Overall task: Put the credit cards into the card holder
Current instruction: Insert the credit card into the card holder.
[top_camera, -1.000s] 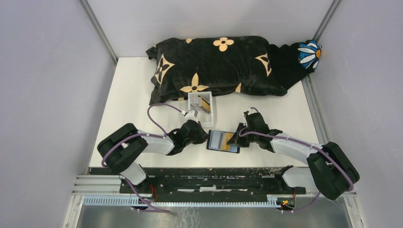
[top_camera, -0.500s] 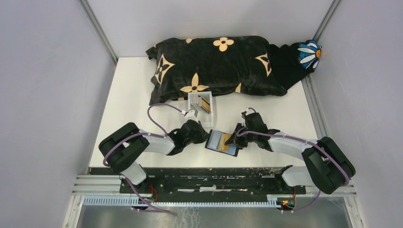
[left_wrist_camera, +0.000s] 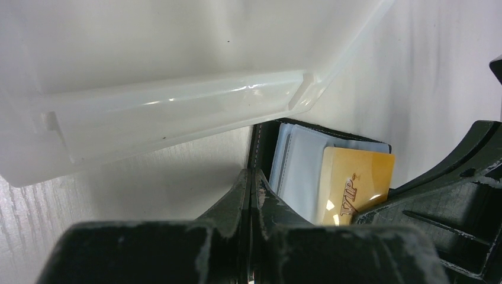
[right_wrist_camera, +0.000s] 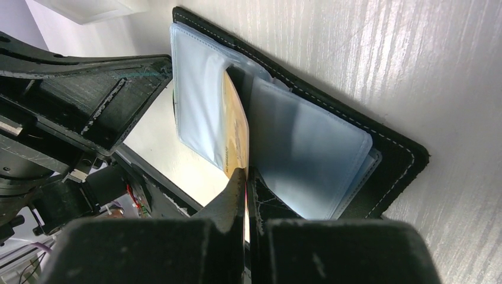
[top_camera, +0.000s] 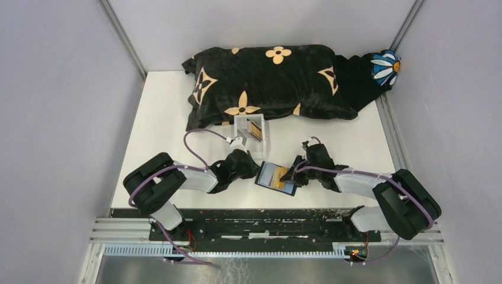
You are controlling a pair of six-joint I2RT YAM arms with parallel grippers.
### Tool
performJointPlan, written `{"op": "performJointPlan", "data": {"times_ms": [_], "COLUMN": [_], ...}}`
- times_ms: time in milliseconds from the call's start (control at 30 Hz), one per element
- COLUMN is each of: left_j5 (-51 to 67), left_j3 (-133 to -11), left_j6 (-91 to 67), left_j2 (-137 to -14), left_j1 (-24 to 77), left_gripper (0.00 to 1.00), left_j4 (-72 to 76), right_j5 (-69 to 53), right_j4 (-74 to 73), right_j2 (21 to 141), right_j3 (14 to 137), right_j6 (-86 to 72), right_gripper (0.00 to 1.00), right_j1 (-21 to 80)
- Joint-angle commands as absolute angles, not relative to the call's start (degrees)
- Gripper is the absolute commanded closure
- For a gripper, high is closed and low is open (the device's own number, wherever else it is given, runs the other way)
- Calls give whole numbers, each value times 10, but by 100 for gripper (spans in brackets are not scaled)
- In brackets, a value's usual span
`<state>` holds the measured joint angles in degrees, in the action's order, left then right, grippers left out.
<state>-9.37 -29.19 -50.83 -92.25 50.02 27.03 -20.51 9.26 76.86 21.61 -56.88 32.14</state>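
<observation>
The black card holder (top_camera: pixel 267 180) lies open on the white table between my two grippers, its clear sleeves (right_wrist_camera: pixel 308 142) facing up. My left gripper (left_wrist_camera: pixel 253 176) is shut on the holder's black left edge (left_wrist_camera: pixel 260 139). My right gripper (right_wrist_camera: pixel 245 176) is shut on a gold credit card (right_wrist_camera: pixel 235 127) printed "VIP" (left_wrist_camera: pixel 355 183). The card stands on edge with its far end between the sleeves at the fold. In the top view the left gripper (top_camera: pixel 258 172) and right gripper (top_camera: pixel 289 176) flank the holder. More credit cards (top_camera: pixel 256 129) stand in the clear box.
A clear acrylic box (top_camera: pixel 245 121) stands just behind the holder, and its wall (left_wrist_camera: pixel 177 112) is close above my left fingers. A black pillow with tan flower shapes (top_camera: pixel 266 86) fills the back of the table. A blue-and-white flower object (top_camera: pixel 385 65) sits at the back right.
My right gripper has barely moved with the gold card. The holder has turned slightly. The left gripper keeps its hold.
</observation>
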Motion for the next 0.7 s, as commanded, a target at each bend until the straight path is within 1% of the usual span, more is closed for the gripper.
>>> {"op": "performJointPlan", "data": {"times_ms": [0, 667], "left_j5": [-92, -95], "left_j3": [-275, -264], "left_j6": [-482, -494], "left_j2": [-943, -944], "left_j1": [514, 532], "left_gripper": [97, 97], "left_j4": [221, 216], "right_j5": [-154, -143], "right_j4": [119, 142], "right_j2": [794, 827], "right_j3": [202, 218], "right_j6": [-571, -585], "right_gripper": [99, 99], "right_j1": [326, 332]}}
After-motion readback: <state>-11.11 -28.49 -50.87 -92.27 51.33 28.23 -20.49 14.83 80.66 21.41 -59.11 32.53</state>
